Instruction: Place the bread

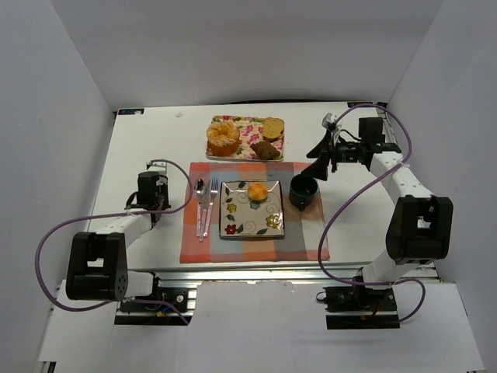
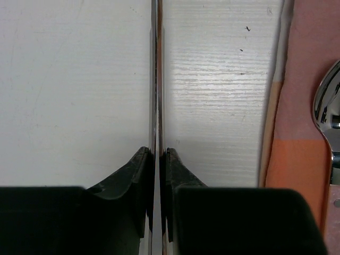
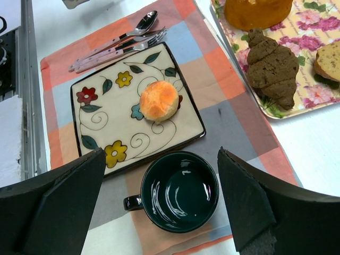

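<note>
The bread point(image 1: 258, 191), a small round golden-orange bun, lies on the upper middle of the square flowered plate point(image 1: 233, 223). In the right wrist view the bread point(image 3: 158, 101) sits on the plate point(image 3: 95, 127) with nothing touching it. My right gripper point(image 1: 319, 166) is open and empty, to the right of the plate. Its jaws point(image 3: 159, 159) stand wide apart above a dark green mug point(image 3: 180, 191). My left gripper point(image 1: 153, 188) rests on the table left of the placemat. Its jaws point(image 2: 158, 150) are shut on a thin metal blade point(image 2: 154, 64) seen edge-on.
A flowered tray point(image 1: 242, 120) at the back holds a ring-shaped golden pastry point(image 1: 223, 137) and a dark brown pastry point(image 1: 266, 150). A spoon point(image 1: 199, 190) and fork point(image 1: 212, 198) lie on the checked placemat point(image 1: 303, 241) left of the plate. The mug point(image 1: 303, 192) stands right of the plate.
</note>
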Robot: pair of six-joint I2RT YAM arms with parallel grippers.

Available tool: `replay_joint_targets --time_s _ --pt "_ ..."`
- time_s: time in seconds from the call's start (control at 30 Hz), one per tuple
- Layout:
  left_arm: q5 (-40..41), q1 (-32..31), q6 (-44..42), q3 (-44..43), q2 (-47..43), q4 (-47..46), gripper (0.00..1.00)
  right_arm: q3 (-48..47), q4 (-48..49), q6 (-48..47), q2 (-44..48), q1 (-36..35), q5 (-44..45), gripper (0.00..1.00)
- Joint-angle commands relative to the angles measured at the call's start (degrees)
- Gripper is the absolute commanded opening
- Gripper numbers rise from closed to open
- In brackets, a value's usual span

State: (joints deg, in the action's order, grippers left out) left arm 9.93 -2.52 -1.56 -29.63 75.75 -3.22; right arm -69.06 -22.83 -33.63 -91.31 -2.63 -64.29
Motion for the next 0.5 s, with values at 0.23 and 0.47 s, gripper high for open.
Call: replay_joint_targets --time_s 0.23,0.47 --pt "-1.68 2.26 0.24 0.18 0.90 0.41 0.34 -3.54 -1.34 0.05 0.60 -1.23 1.53 0.89" --pt "-2.72 2.52 -0.63 -1.57 2.21 2.26 0.49 -4.51 -2.31 0.40 0.34 -1.23 3.38 0.90"
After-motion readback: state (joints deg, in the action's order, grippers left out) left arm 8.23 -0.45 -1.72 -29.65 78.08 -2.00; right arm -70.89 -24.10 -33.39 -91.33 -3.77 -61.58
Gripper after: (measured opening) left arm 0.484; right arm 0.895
